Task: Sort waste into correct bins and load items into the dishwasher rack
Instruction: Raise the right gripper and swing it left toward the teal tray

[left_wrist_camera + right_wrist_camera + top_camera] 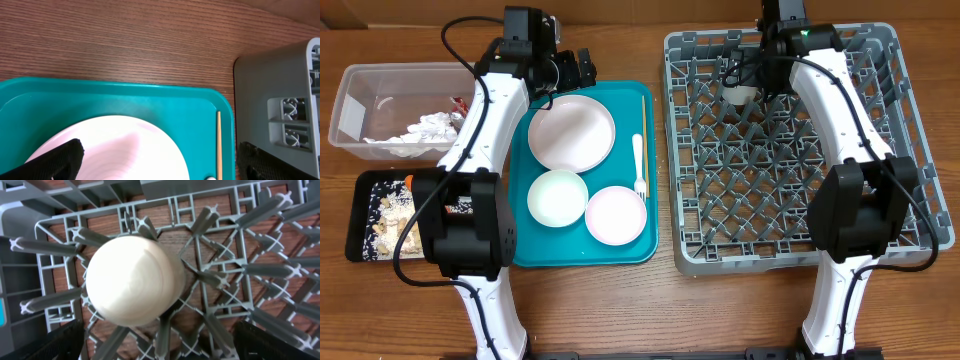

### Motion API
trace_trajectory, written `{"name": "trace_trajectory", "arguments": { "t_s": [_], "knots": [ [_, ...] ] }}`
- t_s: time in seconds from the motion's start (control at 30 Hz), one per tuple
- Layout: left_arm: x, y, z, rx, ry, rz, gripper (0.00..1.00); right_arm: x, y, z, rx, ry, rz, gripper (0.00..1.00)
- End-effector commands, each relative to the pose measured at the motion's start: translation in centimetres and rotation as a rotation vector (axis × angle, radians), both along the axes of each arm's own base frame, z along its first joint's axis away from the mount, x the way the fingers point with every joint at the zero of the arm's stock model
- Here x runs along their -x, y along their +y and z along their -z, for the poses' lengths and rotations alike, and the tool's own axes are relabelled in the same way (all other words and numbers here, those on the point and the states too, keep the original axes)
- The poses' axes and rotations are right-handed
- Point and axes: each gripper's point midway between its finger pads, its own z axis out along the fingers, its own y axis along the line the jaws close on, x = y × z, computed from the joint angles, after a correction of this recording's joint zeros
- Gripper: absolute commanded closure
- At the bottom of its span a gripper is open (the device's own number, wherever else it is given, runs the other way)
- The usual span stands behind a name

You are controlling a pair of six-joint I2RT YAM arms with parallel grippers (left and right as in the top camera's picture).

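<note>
Sitting among pegs of the large grey plastic lattice rack: small white cup, right pincer spread above. Left pincer spread over pale-pink round plate on teal tray.

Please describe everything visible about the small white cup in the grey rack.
The small white cup looks smooth, cream-white, slightly glossy. Only its rounded closed end shows, so it seems mouth down. It sits among upright pegs in the grey rack, touching some. The right end effector hovers open above, not touching it.
</note>
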Motion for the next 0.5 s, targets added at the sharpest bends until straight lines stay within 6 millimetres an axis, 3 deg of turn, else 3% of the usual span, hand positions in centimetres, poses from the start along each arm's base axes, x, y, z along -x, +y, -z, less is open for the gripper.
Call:
{"name": "trace_trajectory", "arguments": {
  "t_s": [0.0, 0.17, 0.3, 0.47],
  "knots": [
    [-0.1, -0.2, -0.5, -0.007, -0.011, -0.006, 0.00, -0.2, 0.0, -3.7, -0.010, -0.061, -0.004, 0.02],
    [-0.1, -0.2, -0.5, -0.007, -0.012, -0.006, 0.00, 1.8, 0.9, -6.3, -0.063, -0.042, -0.032, 0.06],
    [-0.1, -0.2, -0.5, -0.007, -0.011, -0.006, 0.00, 4.2, 4.1, -8.3, -0.243, -0.004, -0.121, 0.20],
    [-0.1, -0.2, -0.5, -0.007, -0.011, -0.006, 0.00, 6.3, 7.0, -8.7, -0.356, 0.063, -0.189, 0.37]
  ]
}}
